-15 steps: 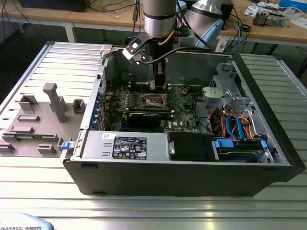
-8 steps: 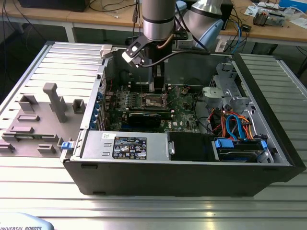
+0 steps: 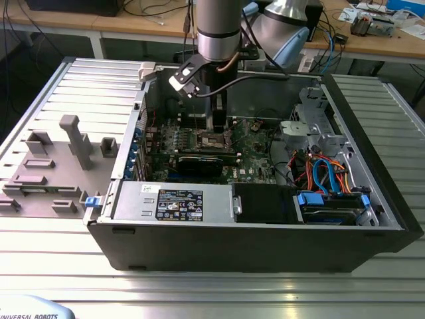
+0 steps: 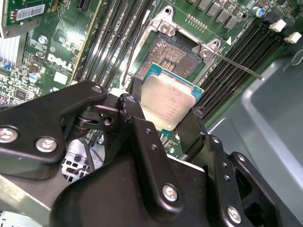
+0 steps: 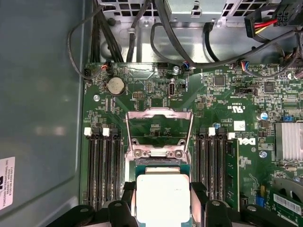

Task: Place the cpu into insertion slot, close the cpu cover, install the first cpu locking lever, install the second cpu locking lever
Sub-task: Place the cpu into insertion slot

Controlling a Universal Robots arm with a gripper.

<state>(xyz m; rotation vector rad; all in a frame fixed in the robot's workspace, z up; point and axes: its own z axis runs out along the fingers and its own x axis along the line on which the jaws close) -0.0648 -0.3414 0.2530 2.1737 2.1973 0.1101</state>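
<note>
One cpu (image 4: 173,101) sits clamped between the gripper's (image 4: 162,111) two black fingers (image 4: 137,123), which grip it by opposite edges. It hangs close over the one insertion slot (image 4: 173,52), and I cannot tell whether it touches. The single cpu cover (image 5: 158,113) stands open beyond the slot. Two thin locking levers (image 4: 239,65) stick out beside it. Two banks of memory slots (image 5: 105,170) flank the socket. In the exterior view the gripper (image 3: 216,126) is at upper centre, inside one open computer case (image 3: 252,246).

Arm (image 3: 218,26): silver-grey cylinder with a dark band, a black cable (image 3: 252,78) and a white-faced camera block (image 3: 184,76). Fingers (image 4: 142,137): matte black linkage plates joined by silver cross-head screws (image 4: 169,191).
</note>
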